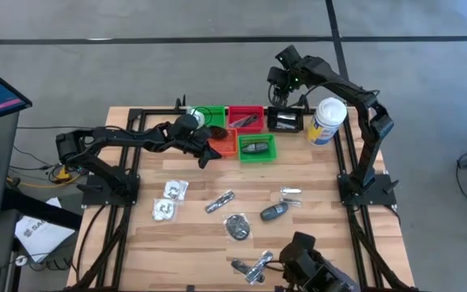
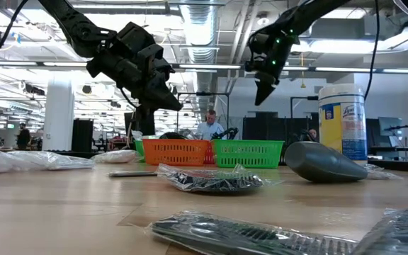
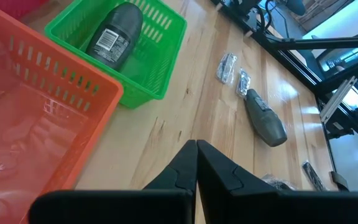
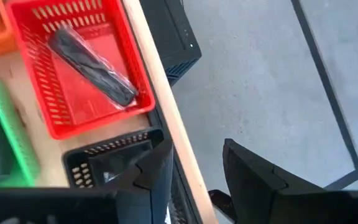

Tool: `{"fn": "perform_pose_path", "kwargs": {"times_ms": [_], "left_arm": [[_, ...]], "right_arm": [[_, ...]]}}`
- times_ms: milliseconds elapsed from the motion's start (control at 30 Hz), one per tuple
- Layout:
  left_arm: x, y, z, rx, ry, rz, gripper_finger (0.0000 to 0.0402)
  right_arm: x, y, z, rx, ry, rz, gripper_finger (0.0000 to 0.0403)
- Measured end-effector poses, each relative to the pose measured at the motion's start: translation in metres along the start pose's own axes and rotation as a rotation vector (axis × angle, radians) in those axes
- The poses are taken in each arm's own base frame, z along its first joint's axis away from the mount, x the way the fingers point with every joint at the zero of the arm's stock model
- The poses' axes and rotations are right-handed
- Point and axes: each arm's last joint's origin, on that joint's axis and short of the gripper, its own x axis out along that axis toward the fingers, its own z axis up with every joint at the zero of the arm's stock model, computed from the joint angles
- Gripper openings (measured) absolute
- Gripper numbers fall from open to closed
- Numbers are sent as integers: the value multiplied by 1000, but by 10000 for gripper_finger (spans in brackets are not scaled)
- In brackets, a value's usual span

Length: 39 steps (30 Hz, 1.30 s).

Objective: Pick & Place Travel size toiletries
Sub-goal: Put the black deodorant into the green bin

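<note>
Wooden table [image 1: 314,195] seen from above: toiletries [image 1: 225,212] lie scattered in front of the orange basket [image 1: 227,143], left gripper [image 1: 211,152] beside it. Left wrist view: fingers [image 3: 219,171] pressed together, empty. Right wrist view: right gripper [image 4: 194,168] hangs with fingers apart, empty, over the black basket [image 4: 107,160].
</note>
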Motion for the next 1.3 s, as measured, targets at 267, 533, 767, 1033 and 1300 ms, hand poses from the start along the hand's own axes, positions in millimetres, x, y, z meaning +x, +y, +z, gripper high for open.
{"fn": "perform_pose_path", "kwargs": {"times_ms": [267,533,767,1033,1300], "left_arm": [[1,-2,-1,18,5,-6,0],[4,-8,-3,45,13,-21,0],[6,-12,-4,48,13,-32,0],[9,-20,-5,31,-2,-26,0],[15,-35,-6,-32,-64,10,0]], "right_arm": [[-10,23,11,-13,29,54,134],[-13,56,17,-49,106,136,124],[-17,87,23,-66,145,190,121],[-26,131,28,-107,181,335,119],[-48,174,27,-163,225,479,118]]}}
